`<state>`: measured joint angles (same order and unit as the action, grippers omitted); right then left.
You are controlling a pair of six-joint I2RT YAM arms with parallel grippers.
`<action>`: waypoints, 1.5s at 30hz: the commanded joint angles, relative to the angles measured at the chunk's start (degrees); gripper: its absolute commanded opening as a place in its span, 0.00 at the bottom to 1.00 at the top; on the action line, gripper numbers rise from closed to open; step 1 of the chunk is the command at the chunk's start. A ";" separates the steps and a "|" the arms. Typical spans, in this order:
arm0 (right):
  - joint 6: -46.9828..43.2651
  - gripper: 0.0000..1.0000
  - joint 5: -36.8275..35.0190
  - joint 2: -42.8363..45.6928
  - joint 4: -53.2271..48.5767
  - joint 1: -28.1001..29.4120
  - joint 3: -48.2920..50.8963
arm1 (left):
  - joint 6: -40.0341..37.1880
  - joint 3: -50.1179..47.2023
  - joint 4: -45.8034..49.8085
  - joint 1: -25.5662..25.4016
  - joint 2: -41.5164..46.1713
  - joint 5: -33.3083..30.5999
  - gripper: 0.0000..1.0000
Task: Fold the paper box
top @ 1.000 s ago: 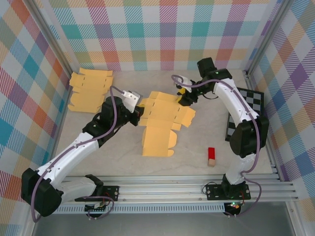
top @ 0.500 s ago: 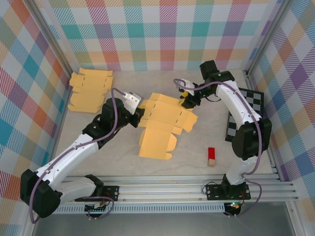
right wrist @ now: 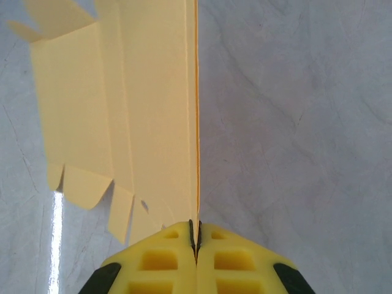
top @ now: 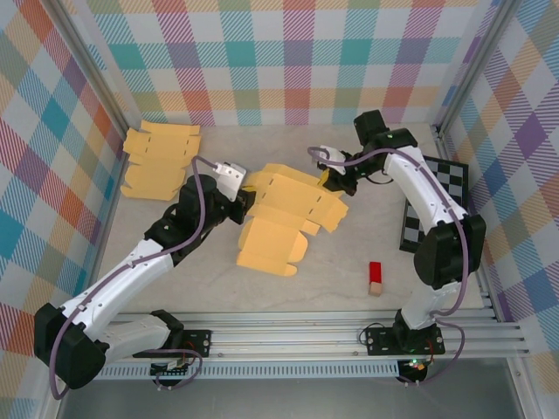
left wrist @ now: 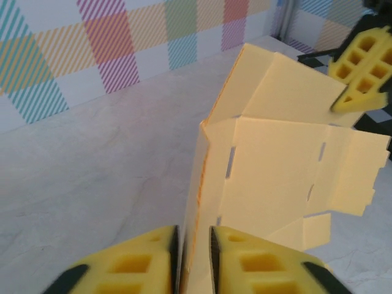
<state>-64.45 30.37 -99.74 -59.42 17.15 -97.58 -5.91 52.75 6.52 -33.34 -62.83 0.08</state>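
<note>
Yellow foam pads [right wrist: 153,263] on the right gripper [right wrist: 195,229] are clenched together on the thin edge of the paper box [right wrist: 153,92]. Its orange card runs straight away from the fingertips and stands on edge over the table [right wrist: 294,122]. The left gripper [left wrist: 195,236] has its pads [left wrist: 141,263] a little apart with an upright panel of the same box [left wrist: 275,165] between them. We cannot tell whether they press on the card or merely flank it.

From above, the box [top: 279,218] is held up over mid-table between the two arms, still unfolded. The left gripper [top: 247,202] is at its left edge and the right gripper [top: 336,179] at its far right corner. A stack of flat blanks [top: 157,161] sits well apart at the far left.

We judge that we are early in the fold, with the blank still unfolded above the table. The next move calls for one hand to anchor the sheet while the other turns a panel cleanly along its crease, without buckling the light card.
</note>
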 commanded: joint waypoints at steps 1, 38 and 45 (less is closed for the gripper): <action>0.67 0.00 -4.21 3.16 1.42 -0.02 1.69 | 8.44 2.68 2.71 0.39 1.33 -5.37 0.39; -7.01 0.00 -12.04 9.13 1.71 5.46 7.89 | -15.24 19.28 17.15 8.73 -9.36 12.83 0.49; -7.00 0.00 -12.62 10.16 2.60 6.52 8.85 | -16.24 23.46 21.05 8.69 -16.38 17.65 0.49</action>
<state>-69.95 16.91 -91.90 -57.06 23.16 -89.65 -21.96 73.76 25.69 -25.04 -76.82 14.59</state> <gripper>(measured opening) 0.047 0.489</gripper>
